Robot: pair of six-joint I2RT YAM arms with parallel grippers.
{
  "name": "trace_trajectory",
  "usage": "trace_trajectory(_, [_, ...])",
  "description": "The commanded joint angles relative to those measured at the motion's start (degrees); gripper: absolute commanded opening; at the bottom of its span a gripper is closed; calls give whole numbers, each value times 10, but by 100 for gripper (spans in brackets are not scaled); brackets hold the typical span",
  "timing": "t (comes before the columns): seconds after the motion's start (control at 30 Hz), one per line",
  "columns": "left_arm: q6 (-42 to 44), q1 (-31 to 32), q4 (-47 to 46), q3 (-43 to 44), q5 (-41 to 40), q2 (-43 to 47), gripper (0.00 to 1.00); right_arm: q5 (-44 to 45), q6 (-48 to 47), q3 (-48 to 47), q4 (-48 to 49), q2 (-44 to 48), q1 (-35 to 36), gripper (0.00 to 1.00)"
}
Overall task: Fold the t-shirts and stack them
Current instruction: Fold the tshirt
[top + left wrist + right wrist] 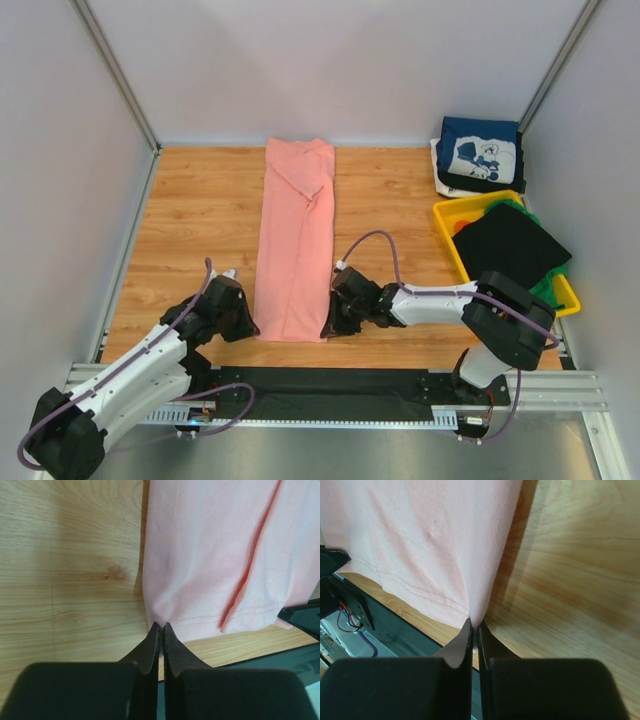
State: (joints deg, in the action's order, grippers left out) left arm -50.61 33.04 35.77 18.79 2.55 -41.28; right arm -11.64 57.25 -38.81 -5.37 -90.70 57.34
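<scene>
The yellow rectangular plastic bin point(446, 218), at 3 o'clock on the wood-grain table point(200, 220), holds a loosely folded black cloth t-shirt point(510, 245) that fills most of it. Green cloth point(545, 287) peeks out under the black shirt's 4 o'clock edge. At 1 o'clock, outside the bin, a folded navy t-shirt with a white print point(480, 152) point(440, 166) tops a small stack, with white cloth showing beneath.

The plain salmon-pink t-shirt point(295, 240) lies flat as a long narrow strip running from 12 to 6 o'clock. It is soft and matte, with a stitched hem at the near end and a lengthwise crease. The left gripper point(160, 626) is pinched tight on the hem's 7 o'clock corner. The right gripper point(474, 623) is likewise clamped on its 5 o'clock corner.
</scene>
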Motion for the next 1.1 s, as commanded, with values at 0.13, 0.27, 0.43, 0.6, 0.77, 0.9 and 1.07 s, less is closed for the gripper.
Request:
trace_trajectory(0.13, [-4, 11, 0, 21, 25, 13, 0, 67, -8, 46, -90, 74, 7, 0])
trace_trajectory(0.27, [-24, 55, 44, 42, 18, 47, 0, 137, 4, 48, -178, 142, 34, 0])
trace_trajectory(0.43, [5, 58, 80, 114, -12, 15, 0, 192, -11, -5, -277, 178, 33, 0])
trace_trajectory(0.6, [49, 58, 94, 225, -49, -76, 0, 193, -71, -95, -307, 168, -25, 0])
trace_trajectory(0.77, [93, 18, 105, 323, -73, -187, 0, 180, -142, -197, -330, 123, -103, 0])
trace_trajectory(0.9, [144, -28, 102, 421, -53, -273, 0, 156, -198, -299, -341, 51, -165, 0])
trace_trajectory(1.07, [181, -76, 113, 514, -39, -381, 0, 130, -252, -391, -360, -22, -201, 0])
